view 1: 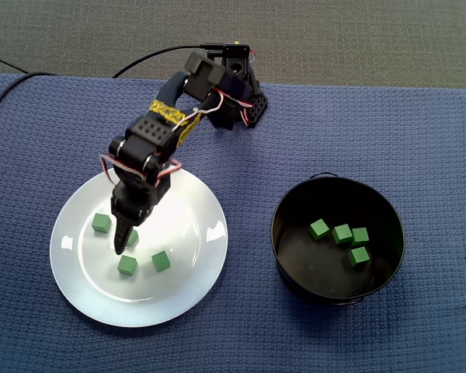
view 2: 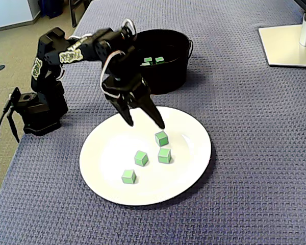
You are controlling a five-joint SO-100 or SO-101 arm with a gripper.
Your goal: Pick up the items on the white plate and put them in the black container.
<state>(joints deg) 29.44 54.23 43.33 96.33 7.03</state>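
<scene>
Small green cubes (view 2: 164,155) sit on a glossy round white plate (view 2: 107,153). Black gripper (view 2: 146,125) hovers above, fingers spread.

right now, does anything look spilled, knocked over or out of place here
Nothing stands out. Four green cubes sit on the white plate and four more lie inside the black container; none are on the blue cloth. The gripper hangs open above the plate, holding nothing.

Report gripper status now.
Gripper: open, holding nothing, jaws spread above the white plate.
</scene>
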